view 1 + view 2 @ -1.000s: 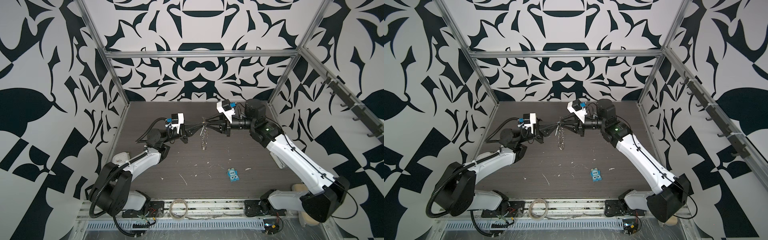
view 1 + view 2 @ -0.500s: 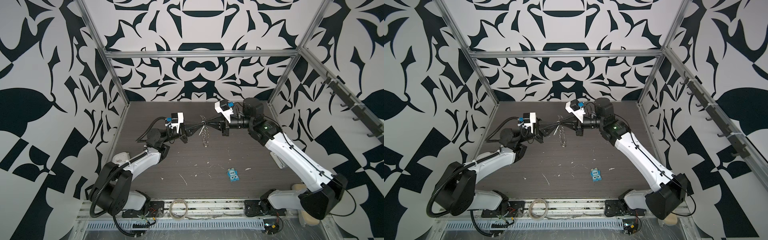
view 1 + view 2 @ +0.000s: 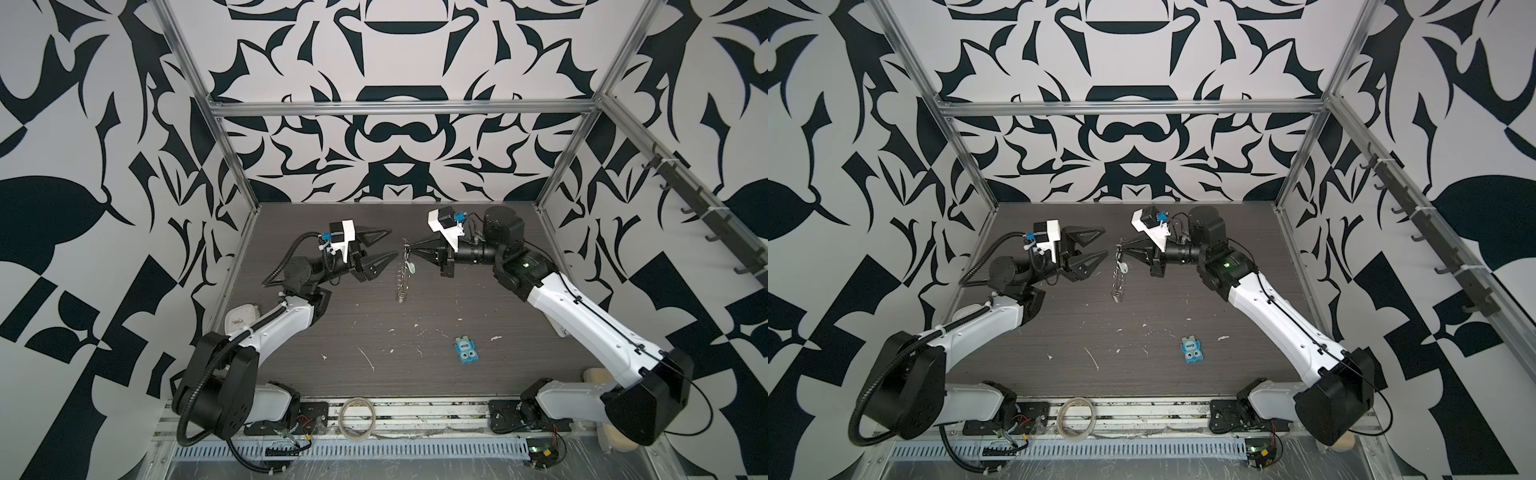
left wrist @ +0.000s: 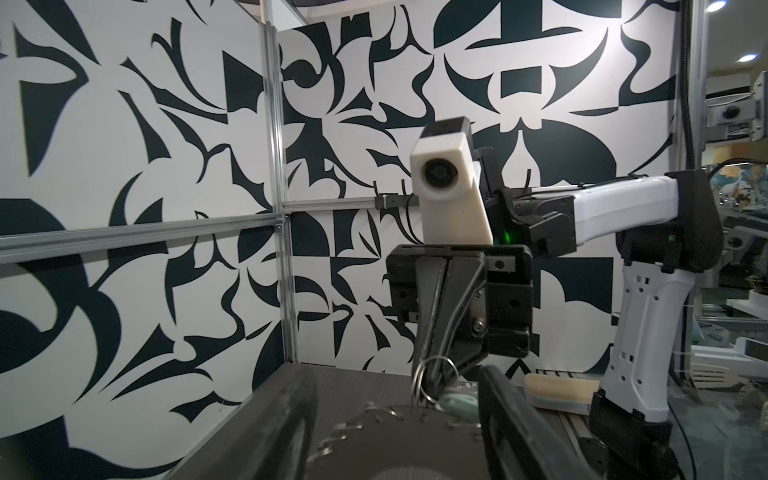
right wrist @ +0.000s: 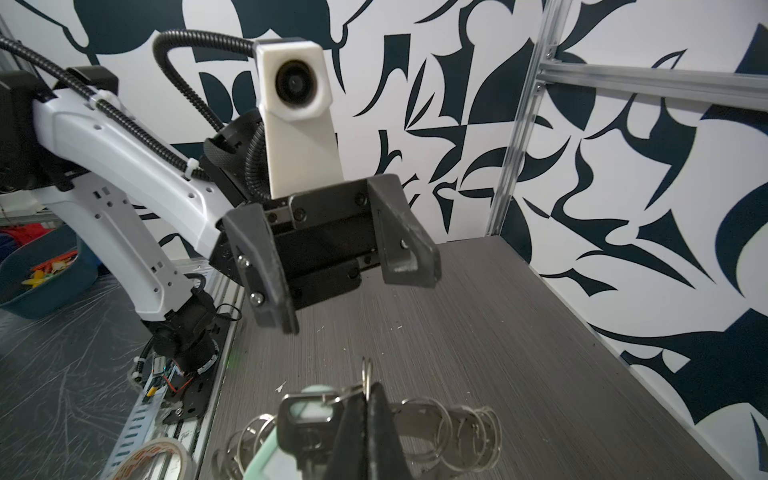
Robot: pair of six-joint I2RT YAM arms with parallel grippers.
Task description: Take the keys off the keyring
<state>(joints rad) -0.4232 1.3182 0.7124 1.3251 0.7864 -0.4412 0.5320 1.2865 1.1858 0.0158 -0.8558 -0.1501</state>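
1. Near edge, 6 o'clock: a translucent tape roll [image 3: 357, 422] lies on the front rail, off the dark table [image 3: 519, 365].
2. About 5 o'clock of table centre: a blue cartoon-faced packet [image 3: 466, 350] lies flat, well apart from both my arms. White scraps are scattered on the table around it.
3. Past centre, toward 12 o'clock: my right gripper [image 3: 409, 249] reaches in from 3 o'clock. Its fingers are pressed together on a split ring at the top of the keyring [image 3: 401, 282].
4. In both top views the keyring hangs edge-on below those fingertips. I cannot tell whether its lowest point touches the table.
5. In the right wrist view the keyring sits in my closed fingers, with its rings bunched beside them.
6. The keys [image 3: 411, 268] hang just below the pinch, on the 3 o'clock side of the keyring and touching it. In the right wrist view the dark-headed key [image 5: 305, 424] rests against my finger on its ring, not yet off. The pale fob [image 5: 266, 453] lies under it.
7. My left gripper [image 3: 392, 241] stands at 9 o'clock of the keyring with its jaws apart and nothing between them. Its fingertips are near the keyring but not touching it.
8. Far side, 12 o'clock: the black-and-white patterned back wall [image 3: 395, 145].
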